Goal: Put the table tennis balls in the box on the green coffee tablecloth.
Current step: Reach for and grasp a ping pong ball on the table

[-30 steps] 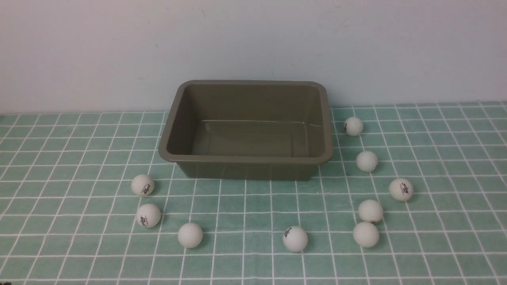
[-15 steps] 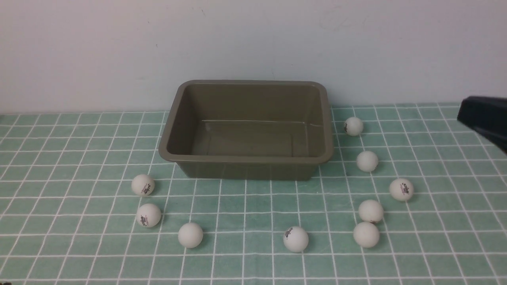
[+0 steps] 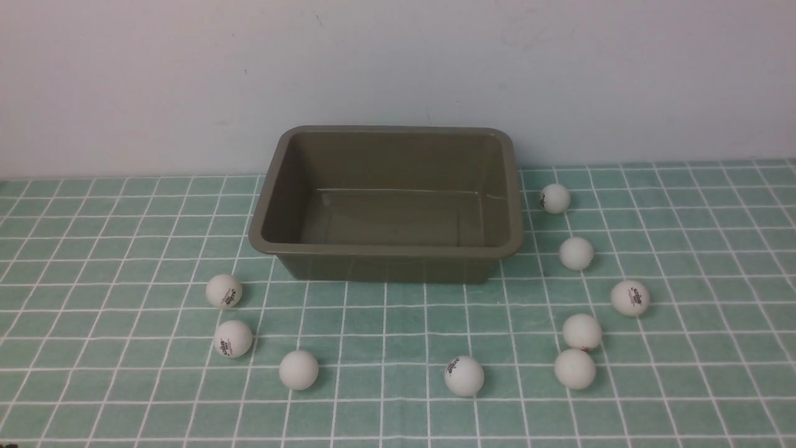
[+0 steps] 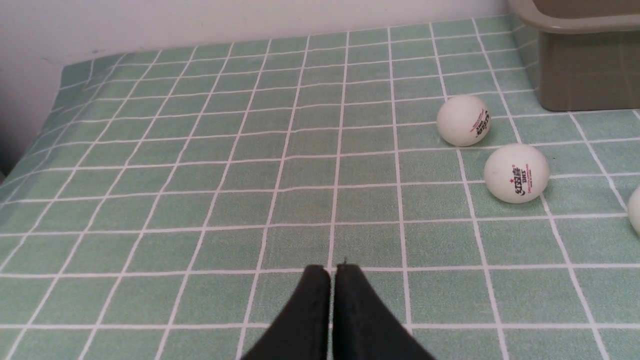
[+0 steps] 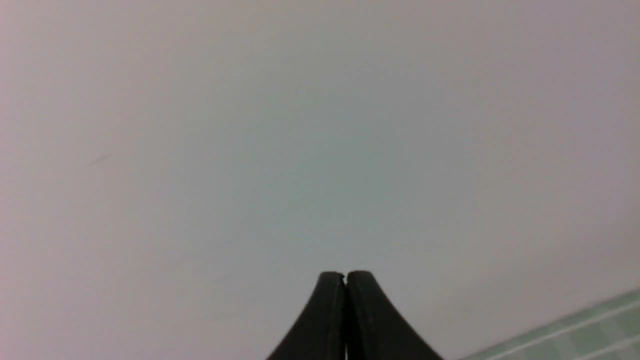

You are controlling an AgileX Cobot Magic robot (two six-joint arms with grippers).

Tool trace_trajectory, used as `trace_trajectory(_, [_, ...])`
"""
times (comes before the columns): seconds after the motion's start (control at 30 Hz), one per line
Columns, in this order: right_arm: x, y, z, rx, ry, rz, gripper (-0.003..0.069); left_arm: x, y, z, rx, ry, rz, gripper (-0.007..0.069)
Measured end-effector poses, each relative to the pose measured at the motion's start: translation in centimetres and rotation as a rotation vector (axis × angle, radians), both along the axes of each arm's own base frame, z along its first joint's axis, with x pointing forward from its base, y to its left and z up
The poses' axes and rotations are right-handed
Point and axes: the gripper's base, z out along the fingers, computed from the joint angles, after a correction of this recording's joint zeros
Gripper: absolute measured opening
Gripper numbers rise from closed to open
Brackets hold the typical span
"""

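The olive-brown box (image 3: 267, 205) stands empty at the back middle of the green coffee tablecloth (image 3: 398, 323). Several white table tennis balls lie around it: three at front left (image 3: 224, 291) (image 3: 233, 338) (image 3: 298, 369), one at front middle (image 3: 464, 376), several at the right (image 3: 555, 198) (image 3: 576, 253) (image 3: 630, 298) (image 3: 582, 331) (image 3: 574, 369). In the front view neither arm shows. My left gripper (image 4: 333, 270) is shut and empty, low over the cloth, with two balls (image 4: 463, 120) (image 4: 516, 173) and the box corner (image 4: 585, 75) off to one side. My right gripper (image 5: 345, 275) is shut and empty, facing the wall.
A plain pale wall (image 3: 398, 74) rises right behind the box. The cloth's left edge (image 4: 55, 100) falls away near the wall in the left wrist view. A strip of cloth (image 5: 575, 335) shows in a corner of the right wrist view.
Half a second ago a dark part of the right arm showed at the front view's right edge; now it is out of that view. Balls and box have not moved.
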Motion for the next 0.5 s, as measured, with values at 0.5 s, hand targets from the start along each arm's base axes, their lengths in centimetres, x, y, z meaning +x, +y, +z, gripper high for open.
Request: trace_trajectory(0.5, [3.8,8.3,-5.3,-0.191,0.517,0.616,-0.0010,0.0,0.0,0.0,0.000,0.000,0.000,-0.0004])
